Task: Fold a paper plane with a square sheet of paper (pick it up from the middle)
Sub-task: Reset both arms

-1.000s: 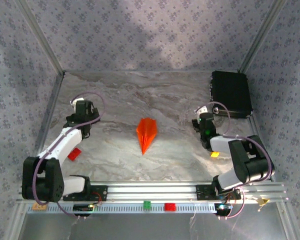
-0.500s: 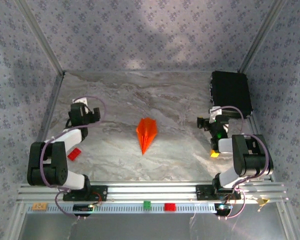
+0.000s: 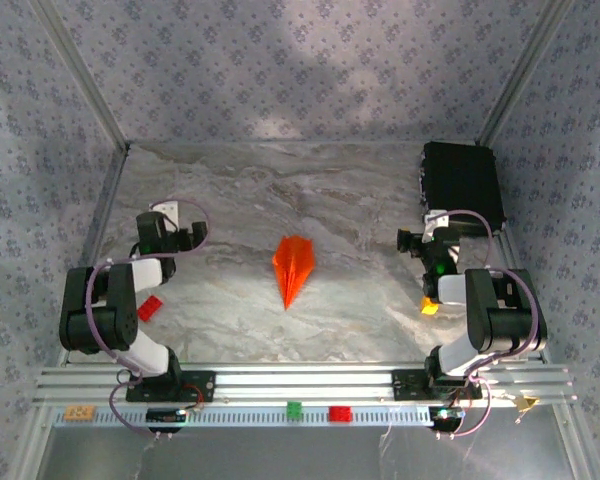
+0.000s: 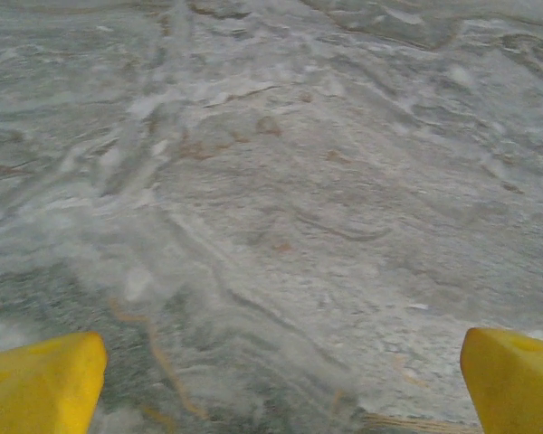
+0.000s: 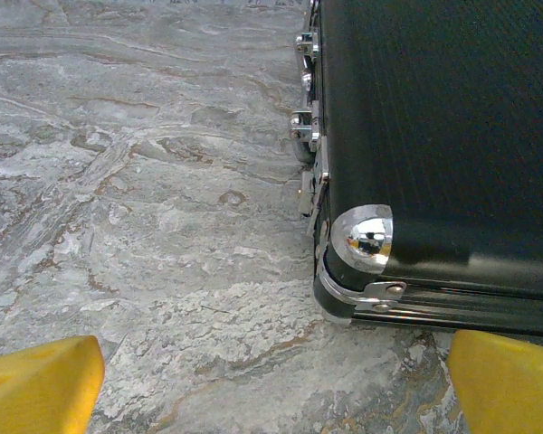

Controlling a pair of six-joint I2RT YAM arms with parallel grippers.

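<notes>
The paper plane (image 3: 292, 268) lies flat on the marble bench (image 3: 360, 200) at mid-frame, nose pointing down the picture. The left tool (image 4: 279, 384) and the right tool (image 5: 276, 380) are both spread wide and empty. The right tool faces the black box (image 5: 443, 136).

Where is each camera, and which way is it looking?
Top external: above and behind the bases, looking down at the table, the paper plane and both arms.
Left wrist: on the left arm, facing the table; its yellow fingers at the bottom corners.
Right wrist: on the right arm, facing the black case; yellow fingers.
Shared: top and right wrist both see the case.
</notes>
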